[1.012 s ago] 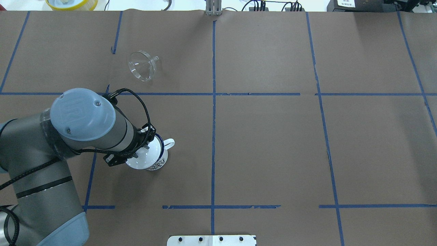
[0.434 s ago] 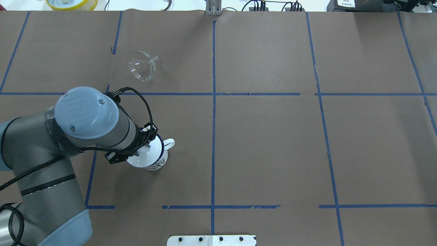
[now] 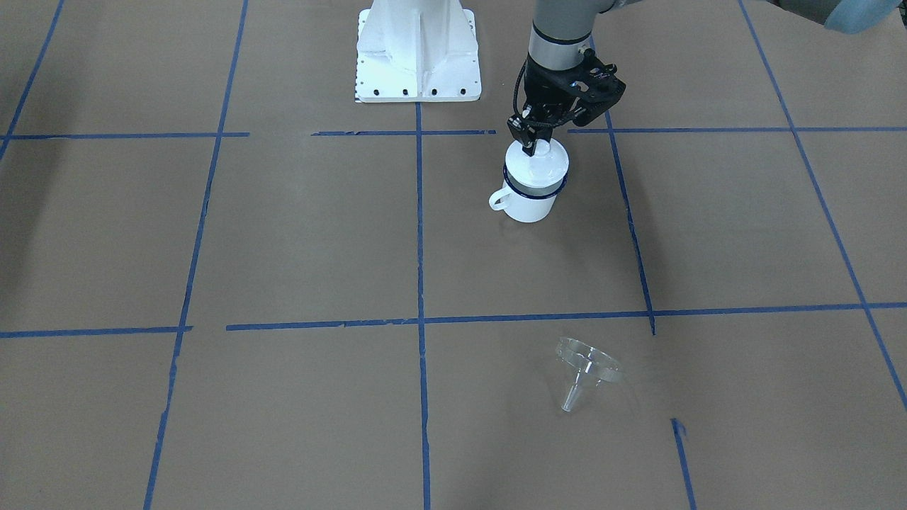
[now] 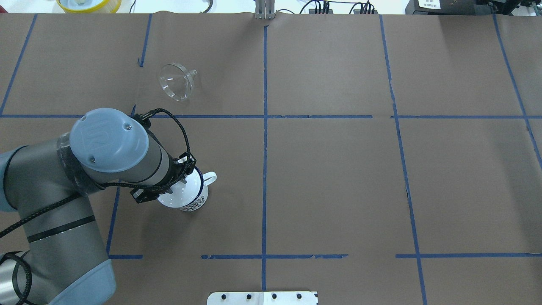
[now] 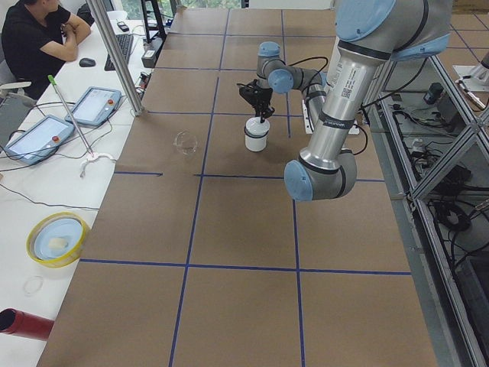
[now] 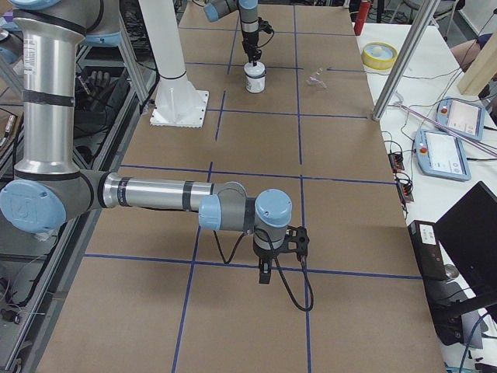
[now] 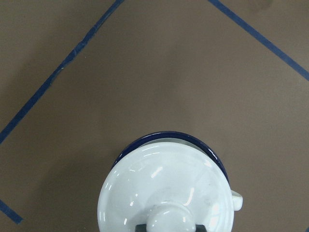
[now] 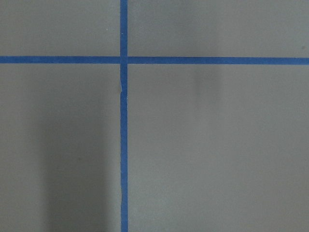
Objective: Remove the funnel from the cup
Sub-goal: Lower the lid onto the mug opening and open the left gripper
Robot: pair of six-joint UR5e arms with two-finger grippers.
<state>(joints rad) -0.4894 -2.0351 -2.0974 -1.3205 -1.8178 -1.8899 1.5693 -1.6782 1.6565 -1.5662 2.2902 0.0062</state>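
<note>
The clear funnel (image 4: 175,82) lies on its side on the brown table, far from the cup and touching nothing; it also shows in the front view (image 3: 584,365). The white cup (image 3: 528,205) with a dark blue rim (image 7: 169,135) stands upright, its handle pointing away from the arm. A white knobbed lid (image 3: 542,163) is held just above it. My left gripper (image 3: 531,145) hangs straight over the cup, its fingers closed on either side of the lid's knob (image 7: 166,220). My right gripper (image 6: 264,276) hovers low over bare table far off; whether it is open I cannot tell.
Blue tape lines divide the brown paper table (image 4: 330,178) into squares. The robot's white base (image 3: 418,57) stands behind the cup. A yellow bowl (image 4: 89,4) sits off the far edge. A person (image 5: 38,38) sits at a side desk with tablets.
My left arm has shifted slightly forward and right over the cup. The cup and funnel stay where they were.
</note>
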